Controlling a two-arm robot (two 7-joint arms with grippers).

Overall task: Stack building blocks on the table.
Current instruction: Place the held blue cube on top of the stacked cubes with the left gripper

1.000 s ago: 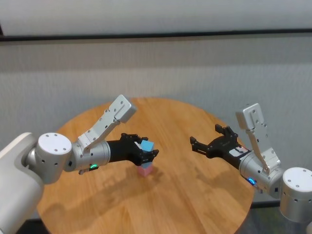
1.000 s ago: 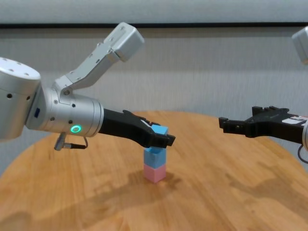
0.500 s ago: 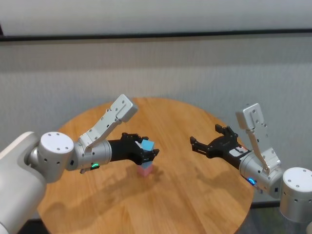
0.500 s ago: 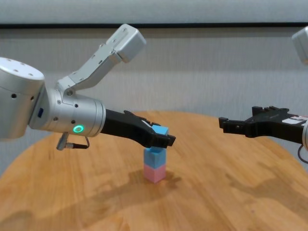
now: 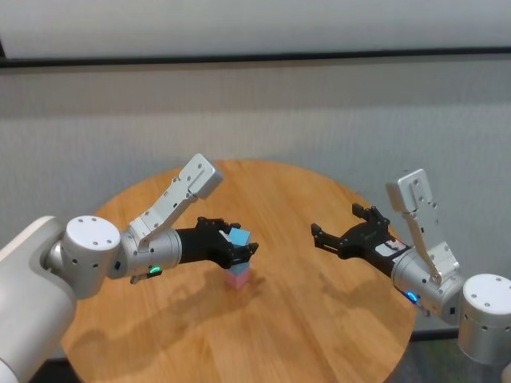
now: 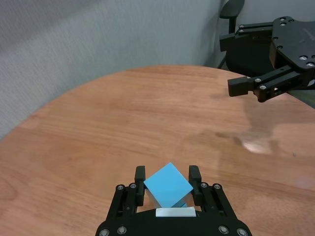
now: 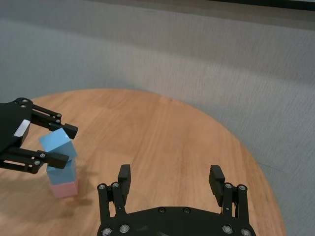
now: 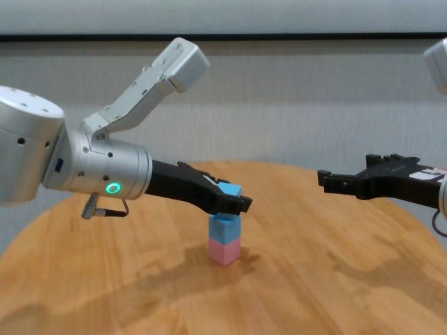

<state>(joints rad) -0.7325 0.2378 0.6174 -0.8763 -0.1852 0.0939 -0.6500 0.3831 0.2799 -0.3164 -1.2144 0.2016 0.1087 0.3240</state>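
Note:
On the round wooden table (image 5: 319,319) a light blue cube (image 8: 225,227) stands on a pale pink cube (image 8: 225,251). My left gripper (image 8: 234,199) is shut on the second light blue cube (image 8: 229,190) and holds it, turned at an angle, right over that stack. I cannot tell if it touches the cube below. In the left wrist view the held cube (image 6: 169,185) sits between the fingers (image 6: 140,177). My right gripper (image 8: 349,183) is open and empty, hovering well to the right of the stack. The right wrist view shows the stack (image 7: 63,179) and the held cube (image 7: 56,141).
The wood top (image 8: 335,293) lies bare around the stack. A grey wall (image 5: 319,112) stands behind the table. The table's far edge (image 7: 236,142) curves close behind my right gripper (image 7: 170,179).
My left gripper with the blue cube has shifted slightly left and down over the stack. The right arm has not moved.

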